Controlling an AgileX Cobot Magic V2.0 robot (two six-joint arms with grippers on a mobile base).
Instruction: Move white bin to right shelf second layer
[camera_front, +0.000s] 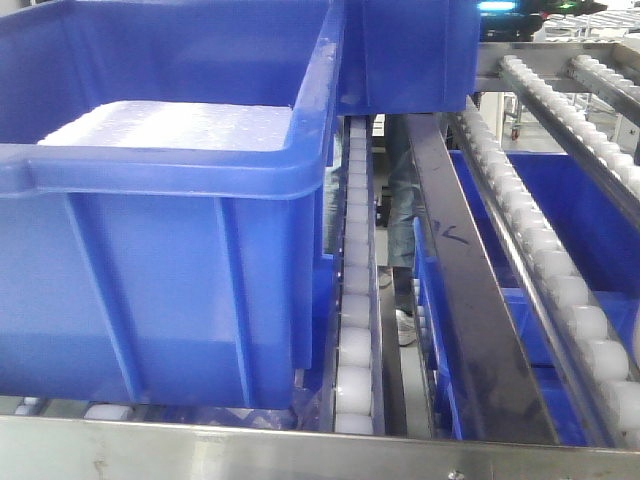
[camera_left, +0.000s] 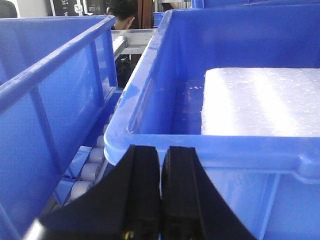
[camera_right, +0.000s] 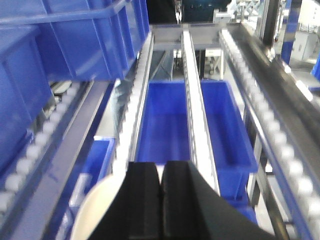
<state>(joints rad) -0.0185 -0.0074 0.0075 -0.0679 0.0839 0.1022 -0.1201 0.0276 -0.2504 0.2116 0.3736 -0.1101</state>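
White bin first: the glossy cream-white plastic trash bin shows only as a pale curved rim at the lower left of the right wrist view, just beside and partly behind the right tool; we cannot tell whether that tool grips it, since its two black fingers look pressed together with no gap between them; the left tool likewise shows its fingers closed on nothing we can see, sitting close in front of the large blue plastic crate that holds a white foam slab; ahead of the right tool run the long rows of small white rollers between grey metal rails of the right shelf, with another blue crate on the level below; in the front view the roller lane carries no bin; we judge the placing is not yet done: the bin is near the rack, and setting it down on the rollers remains.
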